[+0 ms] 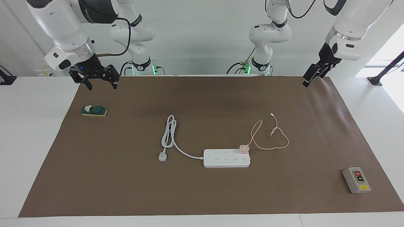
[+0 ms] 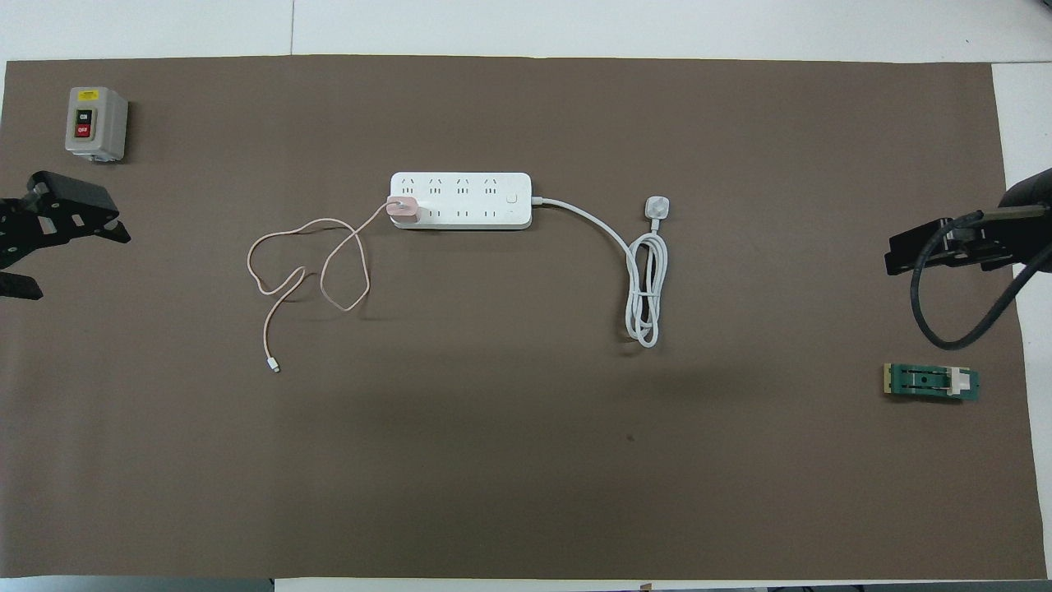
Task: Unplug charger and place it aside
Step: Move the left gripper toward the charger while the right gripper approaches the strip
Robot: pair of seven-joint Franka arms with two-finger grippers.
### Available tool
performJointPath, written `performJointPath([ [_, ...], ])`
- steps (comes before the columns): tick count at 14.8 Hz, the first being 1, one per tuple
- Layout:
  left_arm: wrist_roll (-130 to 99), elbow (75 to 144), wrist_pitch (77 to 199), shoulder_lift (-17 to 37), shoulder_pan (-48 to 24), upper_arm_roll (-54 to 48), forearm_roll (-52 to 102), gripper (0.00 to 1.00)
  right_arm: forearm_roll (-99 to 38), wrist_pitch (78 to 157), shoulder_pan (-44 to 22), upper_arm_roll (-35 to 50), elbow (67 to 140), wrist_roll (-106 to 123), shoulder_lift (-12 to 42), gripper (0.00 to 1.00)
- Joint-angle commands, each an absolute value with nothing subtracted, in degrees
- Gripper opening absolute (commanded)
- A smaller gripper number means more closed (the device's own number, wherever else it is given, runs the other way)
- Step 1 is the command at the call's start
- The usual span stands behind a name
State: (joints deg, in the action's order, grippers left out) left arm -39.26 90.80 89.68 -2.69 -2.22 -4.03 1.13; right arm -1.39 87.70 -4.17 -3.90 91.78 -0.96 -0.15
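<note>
— So, which arm do you send for the charger (image 1: 243, 149)?

— Your left. The charger is plugged into the power strip (image 1: 225, 159) mid-table, in the last socket at the left arm's end, in the row nearer the robots. The left gripper (image 1: 311, 77) hangs high over the edge of the mat (image 1: 126, 189) at that same end, fingers apart and holding nothing. The right gripper (image 1: 101, 84) waits over the opposite edge, also spread and empty, with the whole strip between it and the plug.

— And the approach?

— The strip's long axis runs from one arm's end to the other, so I'd judge you come down from above and pull straight up. Mind the cable (image 1: 271, 138), looped on the mat between strip and robots.

— Which view do you trust?

— The overhead one shows you the socket row and the spread fingers. Only the facing one shows how high the gripper hangs.
</note>
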Motion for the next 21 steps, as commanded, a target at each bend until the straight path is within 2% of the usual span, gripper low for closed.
performJointPath([
  [1, -54.17, 89.12, 92.19, 0.6, -5.35, -3.78, 0.79, 1.0, -6.31, 86.75, -3.96, -4.04, 92.37, -16.86, -1.05, 1.0],
  [5, -70.46, 86.93, 95.35, 6.66, -8.6, -4.13, 0.88, 1.0, -9.84, 87.27, -7.28, -3.16, 92.64, -47.93, -1.05, 1.0],
  [7, -79.05, 85.96, 99.99, 10.27, -9.58, -4.22, 0.88, 1.0, -12.03, 90.85, -8.87, -2.99, 92.72, -58.13, -0.36, 1.0],
  [9, -83.3, 85.7, 106.66, 15.26, -10.71, -4.22, 0.88, 1.0, -13.7, 94.03, -12.28, -3.08, 92.29, -67.71, 2.62, 1.0],
  [11, -87.78, 83.24, 109.51, 20.89, -11.6, -4.13, 0.88, 1.0, -15.19, 94.22, -12.83, -2.99, 92.55, -73.37, 4.73, 1.0],
  [13, -87.98, 83.32, 110.47, 22.4, -11.86, -4.13, 0.88, 1.0, -18.8, 96.92, -13.79, -2.99, 93.6, -75.48, 6.06, 1.0],
  [16, -90.86, 83.41, 114.86, 26.53, -13.26, -4.13, 0.53, 1.0, -19.34, 101.15, -18.62, -2.99, 94.74, -86.19, 8.07, 1.0],
  [21, -97.9, 83.41, 118.65, 29.62, -16.52, -3.78, 0.18, 1.0, -21.44, 110.03, -19.6, -2.99, 99.74, -87.1, 10.28, 1.0],
])
